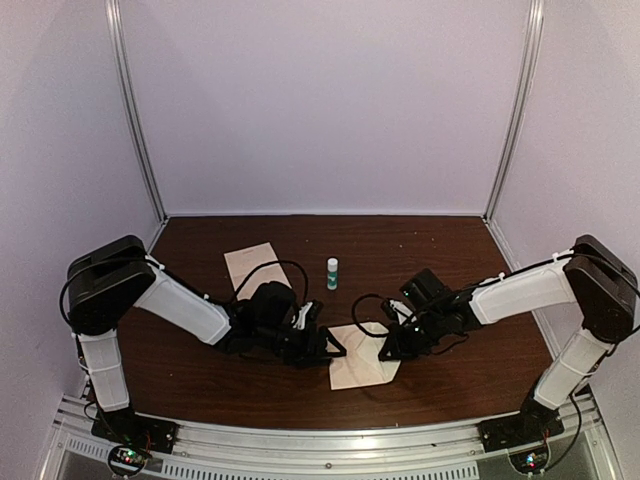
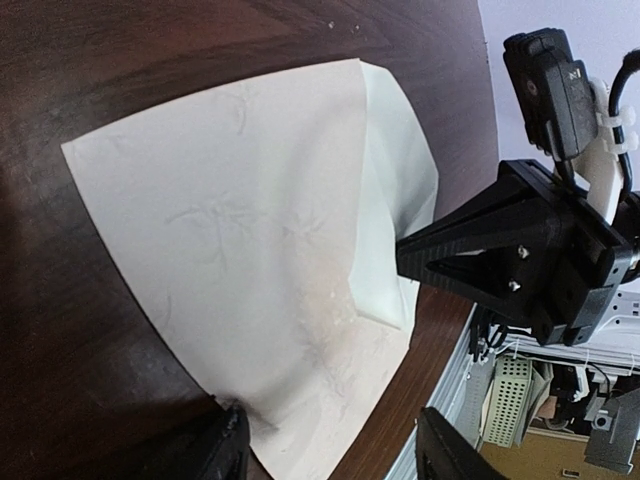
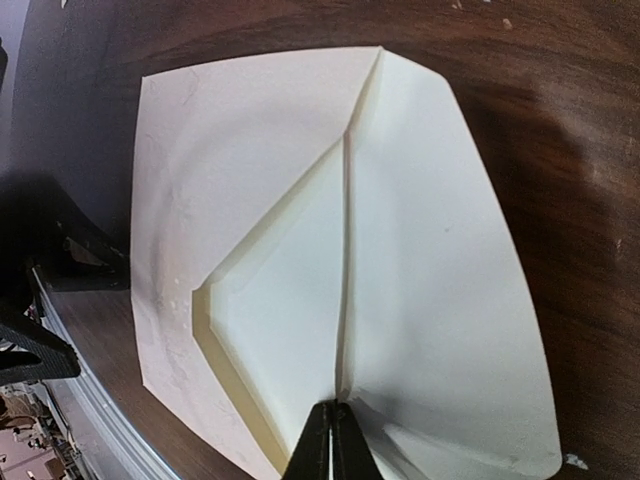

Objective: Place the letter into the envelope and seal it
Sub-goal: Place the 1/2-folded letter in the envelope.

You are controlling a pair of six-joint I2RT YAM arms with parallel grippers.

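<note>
A flat paper sheet [image 1: 252, 265], probably the letter, is lying at about ten o'clock on the table [image 1: 455, 270], right beside the left arm. Next over, the left gripper [image 1: 330, 347] is hovering low at the nine o'clock edge of the envelope [image 1: 358, 368], its jaws standing apart and straddling a corner without clamping anything. A small bottle [image 1: 332, 272] is standing upright at the envelope's twelve o'clock. The envelope itself is lying flat near the front middle of the table, flap spread open. At its three o'clock side the right gripper [image 3: 334, 415] is clenched tight, tips touching the paper right at the flap's fold; whether they are pinching or only pressing, I cannot tell. To my eye they are readying the pocket. The right one should be pinning that fold gently while the left one is lifting the pocket lip slowly, so the thin paper is neither sliding nor creasing.
</note>
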